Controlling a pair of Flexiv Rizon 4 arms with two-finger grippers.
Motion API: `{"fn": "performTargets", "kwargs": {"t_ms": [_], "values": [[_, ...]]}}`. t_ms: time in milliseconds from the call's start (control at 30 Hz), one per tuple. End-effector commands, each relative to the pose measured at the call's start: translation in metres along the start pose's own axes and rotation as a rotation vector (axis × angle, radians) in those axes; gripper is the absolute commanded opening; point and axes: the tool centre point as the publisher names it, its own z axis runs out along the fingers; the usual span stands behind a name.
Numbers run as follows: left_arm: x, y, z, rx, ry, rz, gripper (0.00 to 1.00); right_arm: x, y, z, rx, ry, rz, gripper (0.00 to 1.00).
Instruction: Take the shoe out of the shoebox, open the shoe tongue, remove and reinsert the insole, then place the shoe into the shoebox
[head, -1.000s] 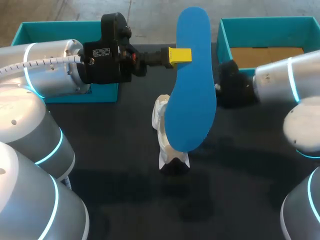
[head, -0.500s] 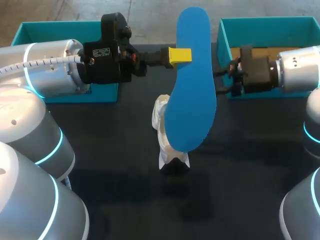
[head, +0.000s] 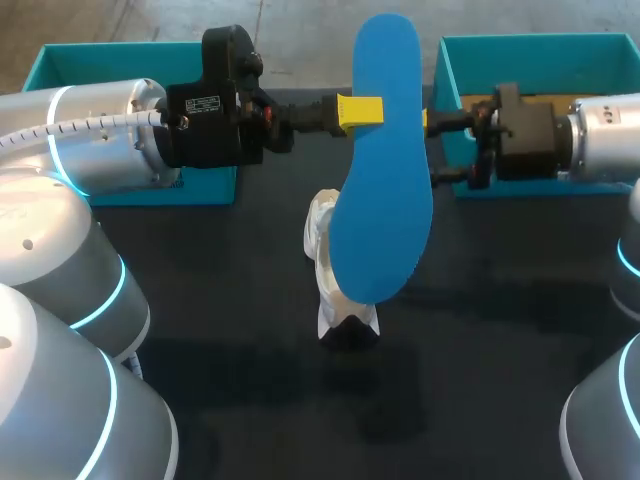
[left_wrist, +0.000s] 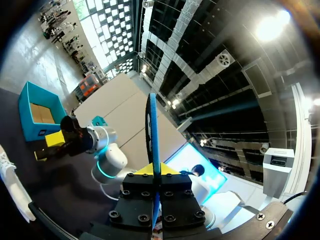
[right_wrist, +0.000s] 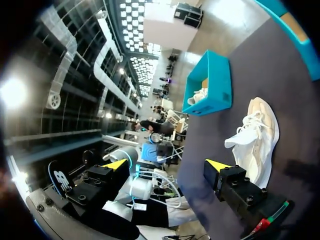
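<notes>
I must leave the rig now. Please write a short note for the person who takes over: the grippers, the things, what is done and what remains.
Left gripper: shut on the blue insole, held up above the table.
Right gripper: open and empty, beside the insole, in front of the right teal box.
White shoe: lies on the table under the insole, outside the right teal box and the left teal box.
Done: shoe out, insole out.
Left: reinsert the insole, then put the shoe into the shoebox.
</notes>
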Motion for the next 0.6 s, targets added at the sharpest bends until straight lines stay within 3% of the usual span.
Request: {"fn": "performTargets", "kwargs": {"t_ms": [33, 400, 600], "values": [[0.0, 0.002, 0.0, 0.004, 0.0, 0.0, 0.0, 0.001, 0.001, 0.0, 0.006, 0.023, 0.015, 1.0], [0.0, 0.002, 0.0, 0.004, 0.0, 0.0, 0.0, 0.001, 0.001, 0.0, 0.006, 0.023, 0.015, 1.0], [-0.012, 0.008, -0.014, -0.109, 0.002, 0.153, 0.0, 0.001, 0.001, 0.0, 0.006, 0.023, 0.015, 1.0]]}}
